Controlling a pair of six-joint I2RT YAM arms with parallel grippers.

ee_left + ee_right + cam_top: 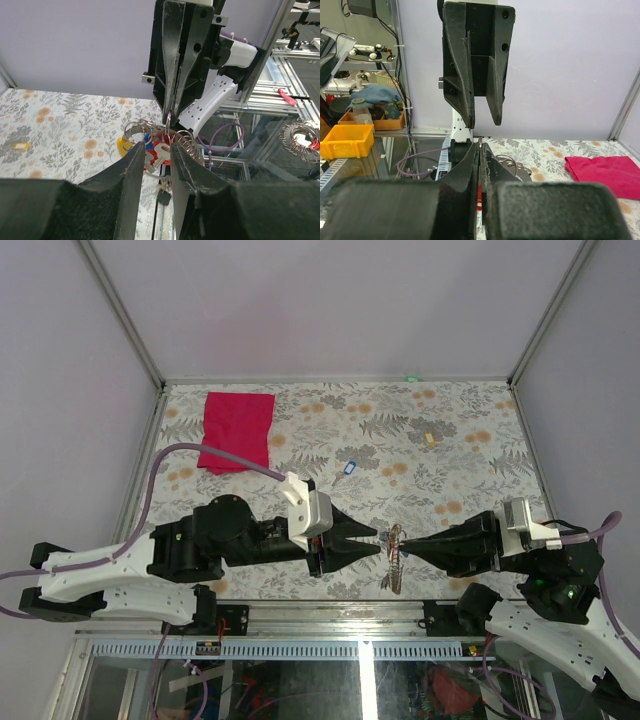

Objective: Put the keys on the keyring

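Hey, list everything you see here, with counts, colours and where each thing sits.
table: one, floral print, under everything
cloth: one, red, far left part of the table
loose key: one, blue tag, mid-table
small item: one, yellow, far side right of centre, too small to identify
keyring: one, silver-grey, between the two pincers near the front edge
tagged keys: count unclear, red tag plus yellow and blue bits, bunched at the keyring
left pincer: one, black, jaws parted, facing the keyring
right pincer: one, black, shut on the keyring's wire
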